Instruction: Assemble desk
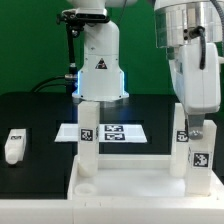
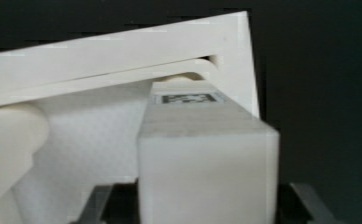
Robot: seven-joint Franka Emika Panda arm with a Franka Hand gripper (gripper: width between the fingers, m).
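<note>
The white desk top [image 1: 125,186] lies at the front of the table with its rim up. One leg [image 1: 88,140] stands upright in it toward the exterior view's left, and another leg [image 1: 180,124] stands toward the right. My gripper [image 1: 199,133] is shut on a third upright leg [image 1: 200,152] at the desk top's near right corner. In the wrist view this leg [image 2: 204,150] fills the middle, with its tag toward the corner of the desk top [image 2: 89,80], and my gripper [image 2: 206,206] has a dark finger on each side of it. A fourth leg [image 1: 13,146] lies loose on the black table at the left.
The marker board [image 1: 110,131] lies flat behind the desk top, in front of the white cone-shaped robot base [image 1: 100,70]. My arm comes down at the exterior view's right, over the right-hand legs.
</note>
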